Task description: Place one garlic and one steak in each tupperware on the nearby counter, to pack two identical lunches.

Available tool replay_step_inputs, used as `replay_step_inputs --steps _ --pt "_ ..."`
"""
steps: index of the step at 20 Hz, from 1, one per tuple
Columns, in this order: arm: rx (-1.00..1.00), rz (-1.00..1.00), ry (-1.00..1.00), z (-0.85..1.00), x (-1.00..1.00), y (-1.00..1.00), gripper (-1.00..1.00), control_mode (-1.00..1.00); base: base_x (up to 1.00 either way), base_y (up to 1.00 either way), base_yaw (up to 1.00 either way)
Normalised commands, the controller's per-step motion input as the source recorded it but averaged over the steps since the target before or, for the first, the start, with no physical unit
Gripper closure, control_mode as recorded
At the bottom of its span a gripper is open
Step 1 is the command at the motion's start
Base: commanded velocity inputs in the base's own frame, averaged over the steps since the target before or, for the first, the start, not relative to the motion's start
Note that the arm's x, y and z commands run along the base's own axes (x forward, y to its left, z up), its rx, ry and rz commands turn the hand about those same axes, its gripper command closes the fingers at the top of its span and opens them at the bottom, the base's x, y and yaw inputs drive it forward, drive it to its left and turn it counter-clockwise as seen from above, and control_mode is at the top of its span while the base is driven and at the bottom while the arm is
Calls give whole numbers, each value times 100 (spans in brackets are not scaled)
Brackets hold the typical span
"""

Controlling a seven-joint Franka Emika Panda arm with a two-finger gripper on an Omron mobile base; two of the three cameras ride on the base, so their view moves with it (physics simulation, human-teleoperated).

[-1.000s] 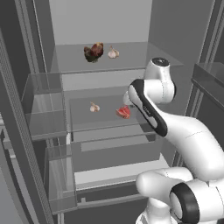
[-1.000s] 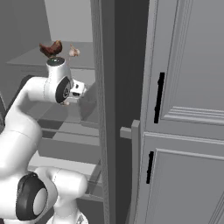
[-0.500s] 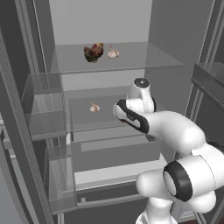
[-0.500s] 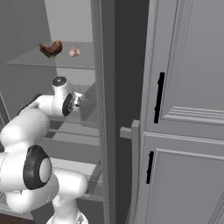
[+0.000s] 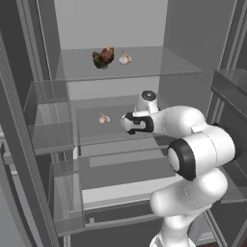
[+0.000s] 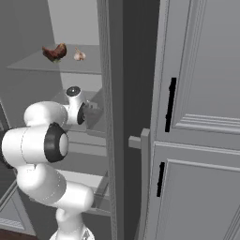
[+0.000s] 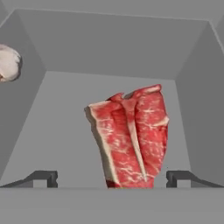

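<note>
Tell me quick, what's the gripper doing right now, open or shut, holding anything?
Gripper: open, holding nothing; its fingers stand wide on either side of the red steak, not closed on it.

We record an open grey refrigerator interior (image 5: 111, 21) with clear glass shelves (image 5: 159, 65), far; translucent door bins (image 5: 48, 137) on the left; tall grey panelled cabinet doors (image 6: 206, 93) with black bar handles (image 6: 170, 104), right.
</note>
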Motion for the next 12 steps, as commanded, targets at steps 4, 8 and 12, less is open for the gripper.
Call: replay_step_inputs --steps 4,8,12 --pt "-4 0 7 -22 16 0 -100 -100 0 0 0" --pt "-4 0 0 -29 20 0 -100 -100 0 0 0" --pt "0 0 0 -12 18 0 -100 -100 0 0 0"
